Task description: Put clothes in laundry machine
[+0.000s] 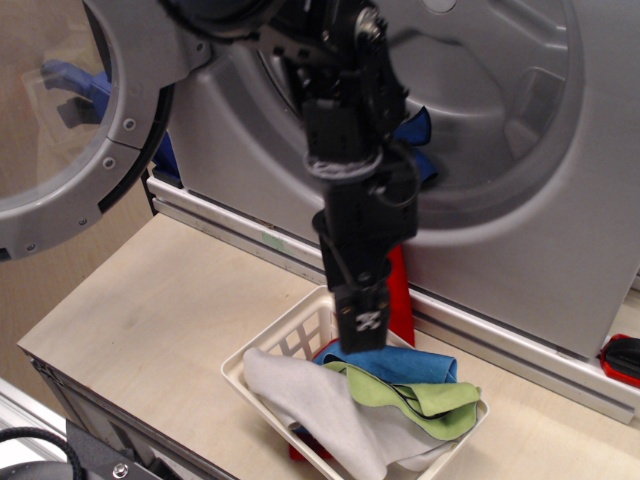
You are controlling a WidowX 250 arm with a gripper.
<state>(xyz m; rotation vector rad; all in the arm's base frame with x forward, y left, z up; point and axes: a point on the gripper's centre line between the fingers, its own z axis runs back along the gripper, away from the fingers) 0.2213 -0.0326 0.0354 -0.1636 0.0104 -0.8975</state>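
Note:
The white lattice basket (262,351) holds a light grey-white cloth (320,405), a blue cloth (400,365) and a lime green cloth (425,397). A red cloth (401,295) hangs down the front of the laundry machine (560,250) behind the arm, and a red scrap (298,453) shows under the basket. Another blue cloth (418,150) lies in the drum opening. My gripper (360,335) points down, turned edge-on, its tips just above the blue cloth at the basket's far rim. It is open and holds nothing.
The machine's round door (70,130) stands open at the left. A red and black object (622,358) lies at the right edge. The wooden tabletop (150,310) spreads left of the basket, with its front edge close to the basket.

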